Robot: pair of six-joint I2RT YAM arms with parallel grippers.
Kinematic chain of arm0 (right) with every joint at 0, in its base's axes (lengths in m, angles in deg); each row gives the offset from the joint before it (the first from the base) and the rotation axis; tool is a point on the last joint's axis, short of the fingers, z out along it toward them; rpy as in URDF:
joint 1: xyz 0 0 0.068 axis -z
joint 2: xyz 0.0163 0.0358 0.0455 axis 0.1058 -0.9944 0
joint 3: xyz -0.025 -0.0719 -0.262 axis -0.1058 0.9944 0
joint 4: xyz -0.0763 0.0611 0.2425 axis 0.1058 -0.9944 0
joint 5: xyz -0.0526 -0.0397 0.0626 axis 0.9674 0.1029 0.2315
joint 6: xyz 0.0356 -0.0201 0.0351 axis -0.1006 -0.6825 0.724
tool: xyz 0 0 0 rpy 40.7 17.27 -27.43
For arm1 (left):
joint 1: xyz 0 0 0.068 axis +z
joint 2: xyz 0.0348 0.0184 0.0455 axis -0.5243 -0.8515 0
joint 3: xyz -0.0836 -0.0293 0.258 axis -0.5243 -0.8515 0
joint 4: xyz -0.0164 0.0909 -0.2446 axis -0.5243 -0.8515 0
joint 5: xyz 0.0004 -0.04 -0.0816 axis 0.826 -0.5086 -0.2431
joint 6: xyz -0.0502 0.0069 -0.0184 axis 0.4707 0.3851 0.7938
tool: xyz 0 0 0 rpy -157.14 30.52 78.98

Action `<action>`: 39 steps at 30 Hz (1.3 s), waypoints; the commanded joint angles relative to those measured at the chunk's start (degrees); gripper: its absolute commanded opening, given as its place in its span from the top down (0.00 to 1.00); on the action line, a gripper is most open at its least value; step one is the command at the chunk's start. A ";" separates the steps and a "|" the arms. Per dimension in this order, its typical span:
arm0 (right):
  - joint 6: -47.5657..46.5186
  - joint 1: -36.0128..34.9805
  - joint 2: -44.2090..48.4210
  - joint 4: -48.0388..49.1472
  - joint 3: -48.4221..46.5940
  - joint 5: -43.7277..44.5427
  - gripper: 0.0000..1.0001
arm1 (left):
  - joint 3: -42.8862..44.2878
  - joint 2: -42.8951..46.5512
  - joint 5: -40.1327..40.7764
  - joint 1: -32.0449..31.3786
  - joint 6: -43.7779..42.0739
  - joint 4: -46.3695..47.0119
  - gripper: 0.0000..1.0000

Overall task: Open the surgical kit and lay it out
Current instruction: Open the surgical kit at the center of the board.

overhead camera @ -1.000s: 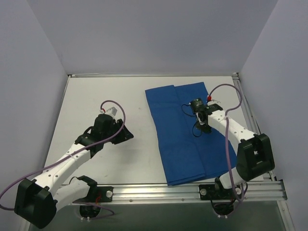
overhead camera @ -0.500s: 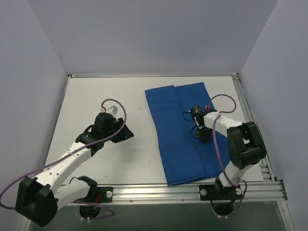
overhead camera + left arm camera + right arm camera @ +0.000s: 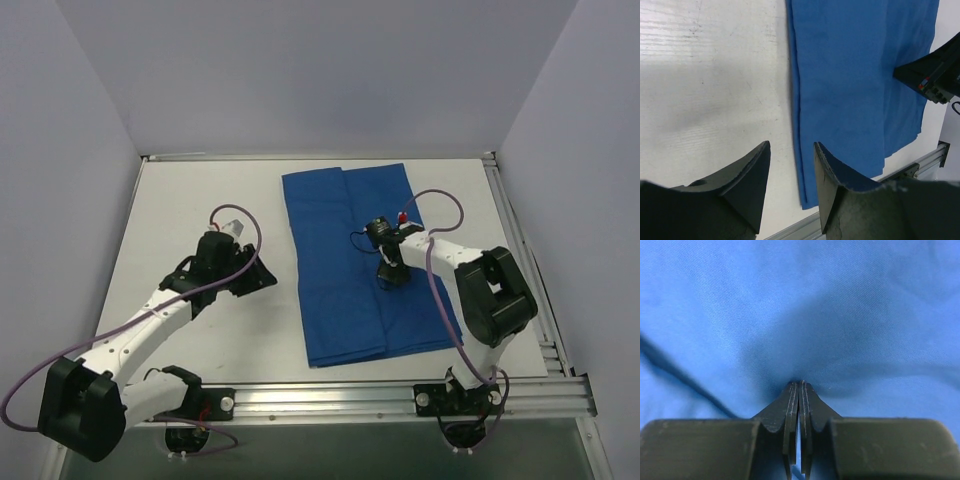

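Looking down on a white table (image 3: 200, 200), walled in pale grey at 9, 12 and 3 o'clock and edged by an aluminium rail (image 3: 330, 400) at 6.

Holding the surgical kit (image 3: 340, 250) just right of centre: a flat, folded royal-blue sheet. Partly covered on its 3 o'clock half by the right arm (image 3: 490, 295) and a looping purple cable (image 3: 435, 200). Approached from 9 o'clock by the left arm (image 3: 150, 320), which hovers over bare table, apart from the cloth.

Running long from 12 to 6 o'clock, tilted slightly, with the far short edge leaning toward 11 and the near one toward 5. Creased lengthwise down the middle. Showing stacked layers along the near edge in the left wrist view (image 3: 855, 90).

Right end effector (image 3: 392, 277) down on the cloth near its middle, fingers pressed together (image 3: 799, 382), pushing down on the blue fabric, with wrinkles gathering at the tips.

Left end effector (image 3: 264, 281) pointing toward 3 o'clock, fingers spread about halfway (image 3: 791, 146), gripping nothing, hovering over bare table just beside the sheet's long 9 o'clock edge.

Compared with a second ago: whole sheet dragged toward 9 o'clock together with the right end effector, right elbow folded in closer to the cloth, left arm hardly changed.
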 commanded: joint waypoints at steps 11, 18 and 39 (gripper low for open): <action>12.60 -2.18 -3.27 20.25 7.24 -23.06 1.00 | -8.91 -3.63 -5.20 -0.34 6.56 7.60 0.29; 10.14 -2.18 -3.27 21.75 8.91 -23.16 1.00 | -10.32 9.46 6.76 -0.43 7.62 -5.48 0.29; 4.69 2.30 -2.30 20.61 10.67 -21.92 1.00 | -12.69 2.88 7.21 -0.69 11.14 -1.46 0.51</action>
